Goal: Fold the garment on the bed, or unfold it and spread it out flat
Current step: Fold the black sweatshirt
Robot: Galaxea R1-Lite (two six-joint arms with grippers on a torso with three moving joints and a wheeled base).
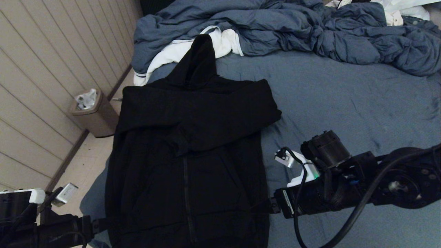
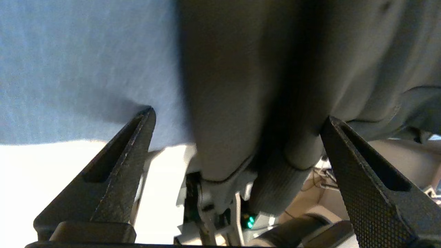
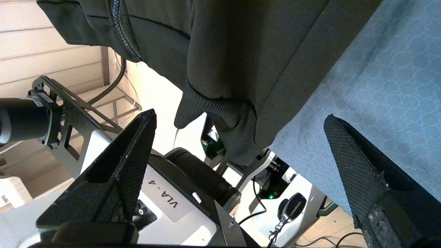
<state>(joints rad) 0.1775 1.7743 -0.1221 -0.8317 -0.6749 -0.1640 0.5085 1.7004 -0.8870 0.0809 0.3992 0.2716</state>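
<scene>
The garment (image 1: 189, 137), a black hoodie, lies front up on the bed (image 1: 344, 103), sleeves folded across the chest and hood pointing away. Its hem hangs over the near edge. My left gripper (image 1: 101, 224) is at the hem's left corner. In the left wrist view it (image 2: 239, 119) stands open, and the dark fabric (image 2: 241, 86) hangs just past its fingertips. My right gripper (image 1: 268, 206) is at the hem's right corner. It (image 3: 239, 117) is open wide, with the ribbed hem corner (image 3: 227, 120) drooping between the fingers, ungripped. The zipper (image 3: 119, 27) shows beside it.
A rumpled blue-grey duvet (image 1: 275, 27) is heaped along the far side of the bed, with a white cloth (image 1: 224, 41) under the hood. A brown waste bin (image 1: 94, 115) stands on the floor by the panelled wall, left of the bed. Bare sheet (image 3: 379, 86) extends to the right.
</scene>
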